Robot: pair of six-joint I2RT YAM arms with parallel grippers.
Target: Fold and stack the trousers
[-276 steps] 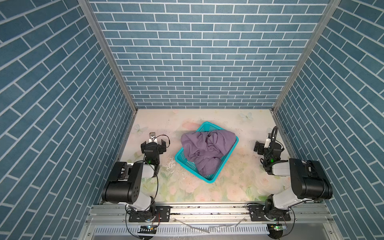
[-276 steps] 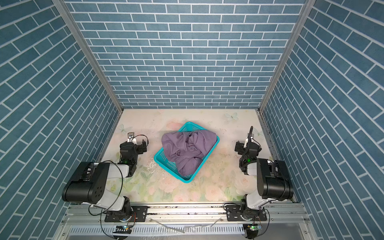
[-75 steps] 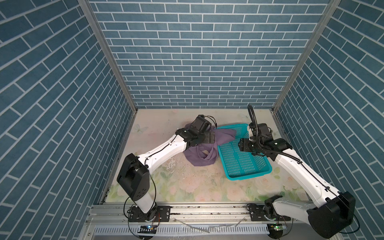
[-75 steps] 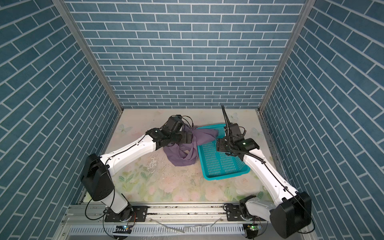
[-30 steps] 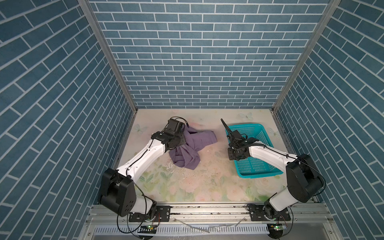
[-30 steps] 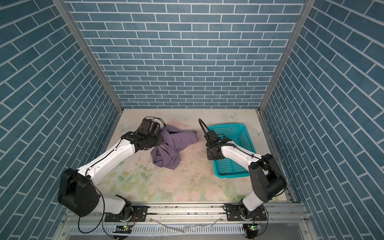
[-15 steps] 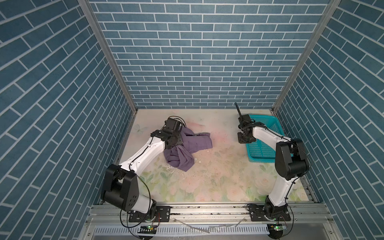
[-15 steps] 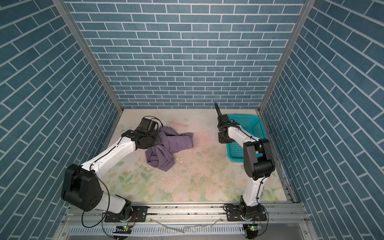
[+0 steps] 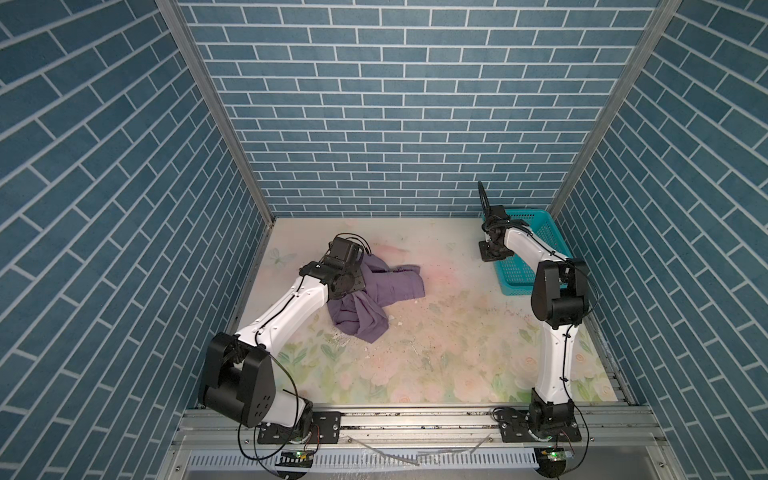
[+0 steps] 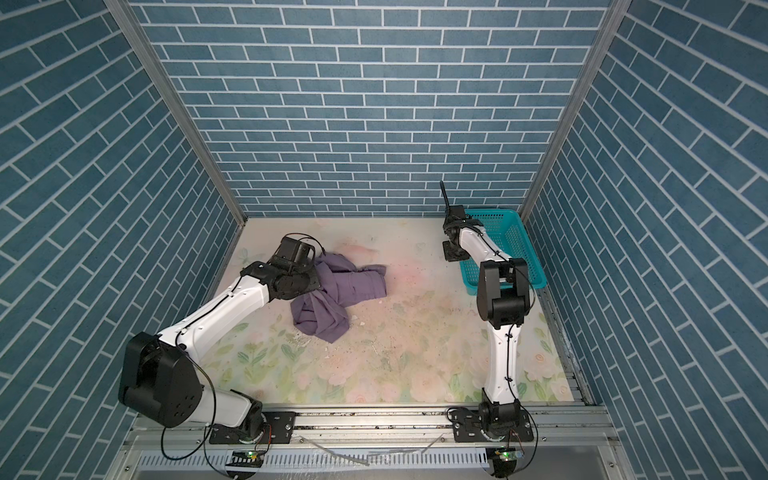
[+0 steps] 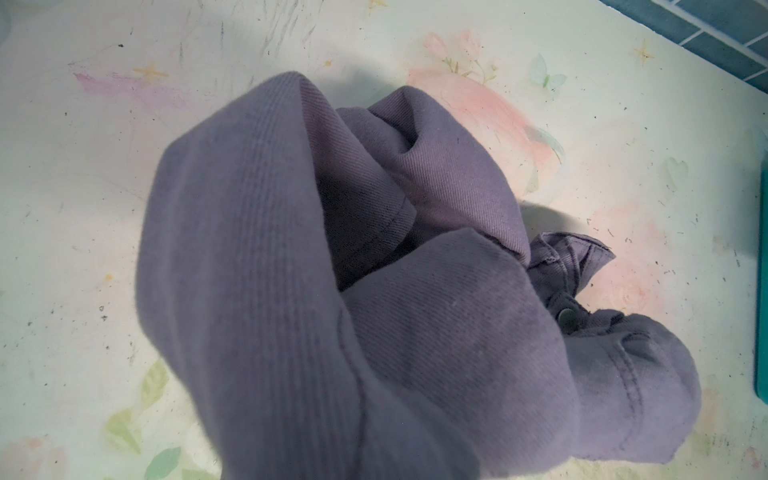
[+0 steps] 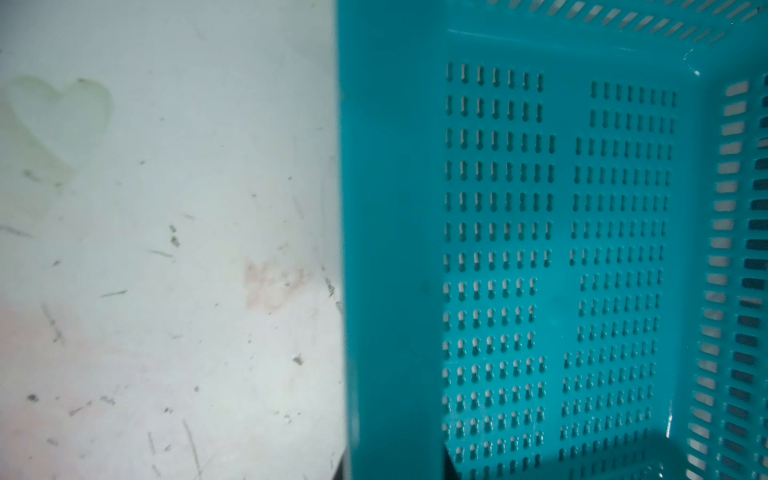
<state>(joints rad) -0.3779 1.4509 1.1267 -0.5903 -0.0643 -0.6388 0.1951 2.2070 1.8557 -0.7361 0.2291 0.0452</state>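
Purple trousers [image 9: 390, 286]: 1; teal basket [image 9: 517, 272]: 1

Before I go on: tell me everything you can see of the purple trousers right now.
The trousers are one dusty-purple pair in twill-like cloth, with stitched seams and a dark button at the waistband. They are not folded: they lie bunched in a crumpled heap on the floral table, left of the middle and well apart from the teal basket. One part rises to the left gripper, which is shut on it. The rest lies slack on the table.
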